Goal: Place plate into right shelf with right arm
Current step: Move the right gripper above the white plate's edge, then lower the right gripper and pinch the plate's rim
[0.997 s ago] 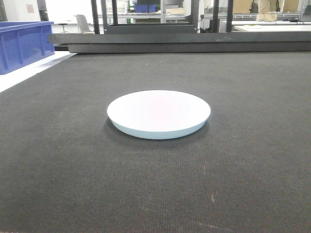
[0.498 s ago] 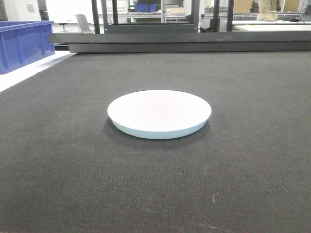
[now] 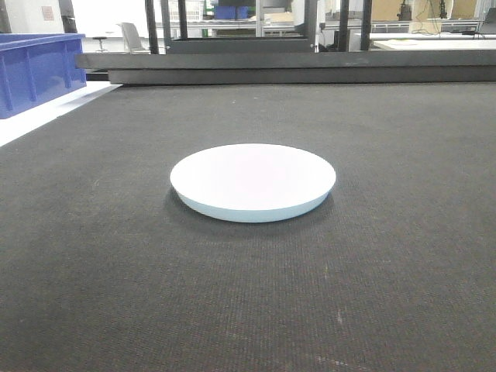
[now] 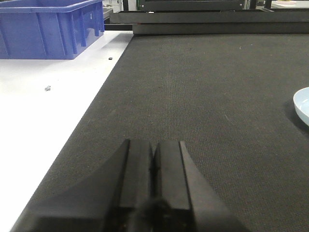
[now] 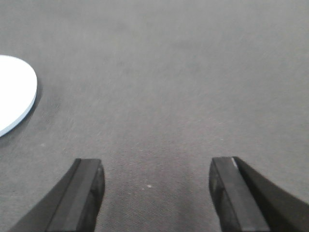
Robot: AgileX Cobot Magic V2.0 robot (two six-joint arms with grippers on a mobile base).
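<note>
We see the plain white round shallow plate (image 3: pixel 253 180) lying flat on the dark grey woven mat (image 3: pixel 403 263), with nothing touching it. Our right gripper (image 5: pixel 155 169) is to the right of the plate. Its two black fingers are spread wide with only bare mat between them, and they hold nothing. Our left gripper (image 4: pixel 153 145) is to the left of the plate, its fingers pressed together on nothing. A blue plastic bin (image 3: pixel 35 70) stands well to the plate's left, off the mat.
</note>
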